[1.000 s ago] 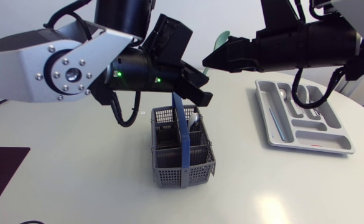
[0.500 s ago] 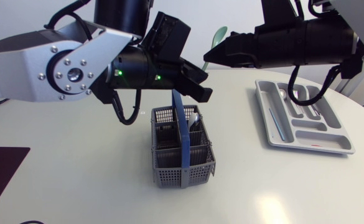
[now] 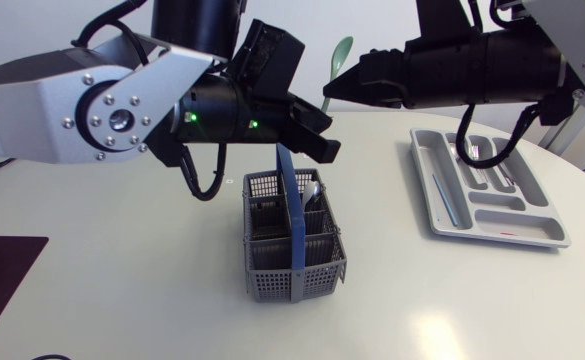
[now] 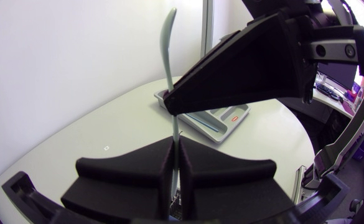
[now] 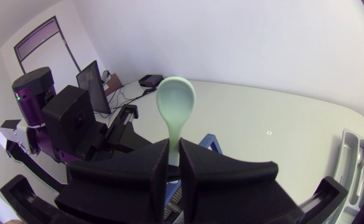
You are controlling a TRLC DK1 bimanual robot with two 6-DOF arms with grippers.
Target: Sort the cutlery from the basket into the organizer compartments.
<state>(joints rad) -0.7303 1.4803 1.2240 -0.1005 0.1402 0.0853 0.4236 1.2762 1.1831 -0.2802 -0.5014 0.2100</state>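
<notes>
Pale green spoon (image 3: pixel 341 58) stands upright in the air above the basket (image 3: pixel 272 272) on the desk (image 3: pixel 142 290). The left gripper (image 4: pixel 176 157) pinches its handle, and the right gripper (image 5: pixel 174 155) pinches it higher up.

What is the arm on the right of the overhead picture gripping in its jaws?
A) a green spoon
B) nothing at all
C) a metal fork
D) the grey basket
A: the right arm has its jaws shut on the handle of the spoon, whose pale green bowl sticks out ahead of them in the right wrist view.
</notes>
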